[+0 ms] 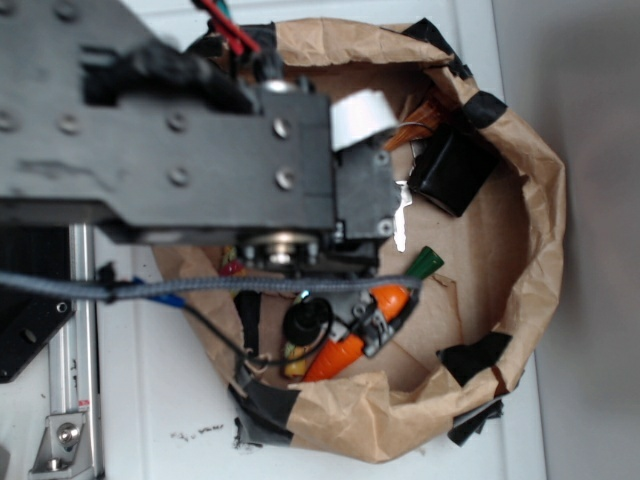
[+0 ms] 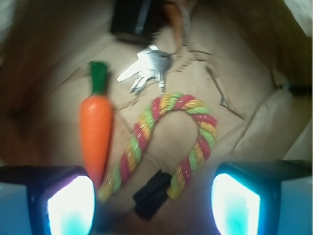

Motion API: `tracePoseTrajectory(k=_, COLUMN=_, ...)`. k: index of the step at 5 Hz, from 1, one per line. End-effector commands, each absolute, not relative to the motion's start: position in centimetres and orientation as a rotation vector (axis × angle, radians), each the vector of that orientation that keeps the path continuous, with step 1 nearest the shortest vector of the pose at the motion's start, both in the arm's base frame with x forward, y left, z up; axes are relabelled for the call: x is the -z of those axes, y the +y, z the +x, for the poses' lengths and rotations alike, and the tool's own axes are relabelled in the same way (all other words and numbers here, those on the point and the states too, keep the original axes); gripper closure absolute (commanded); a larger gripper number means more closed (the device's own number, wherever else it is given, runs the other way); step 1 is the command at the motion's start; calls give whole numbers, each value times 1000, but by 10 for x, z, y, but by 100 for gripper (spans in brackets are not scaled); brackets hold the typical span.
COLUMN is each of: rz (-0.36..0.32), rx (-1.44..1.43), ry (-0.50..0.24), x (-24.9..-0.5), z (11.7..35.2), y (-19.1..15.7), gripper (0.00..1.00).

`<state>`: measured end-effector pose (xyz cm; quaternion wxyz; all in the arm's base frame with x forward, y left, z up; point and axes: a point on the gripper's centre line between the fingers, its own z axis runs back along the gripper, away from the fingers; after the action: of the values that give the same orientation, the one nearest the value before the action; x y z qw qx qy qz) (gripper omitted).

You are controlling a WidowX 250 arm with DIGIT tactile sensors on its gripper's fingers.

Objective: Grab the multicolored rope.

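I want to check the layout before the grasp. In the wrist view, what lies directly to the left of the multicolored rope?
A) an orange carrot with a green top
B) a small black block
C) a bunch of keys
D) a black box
A: the carrot lies just left of the multicolored rope; the keys lie above the arch.

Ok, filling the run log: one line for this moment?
gripper: open, above bag | twisted red-yellow-green rope: ungrasped, arched between fingers | orange plastic carrot: left of rope

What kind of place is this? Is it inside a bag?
Probably a robot test bench: a crumpled brown paper bin sits on a white surface, holding a multicolored rope, toy carrot and keys.
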<state>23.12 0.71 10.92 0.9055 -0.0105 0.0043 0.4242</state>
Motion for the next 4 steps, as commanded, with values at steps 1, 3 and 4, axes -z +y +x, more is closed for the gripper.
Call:
tracePoseTrajectory(k=1, rz=7, rx=-957, ry=32, x=-43, z=235, y=27, gripper=0)
tracePoseTrajectory(k=3, rz=-58, rx=-956, ry=104, x=-17, z=256, y=22, gripper=0)
tracePoseTrajectory(k=4, rz=-50, rx=-966, ry=93, x=-17, z=253, y=22, gripper=100)
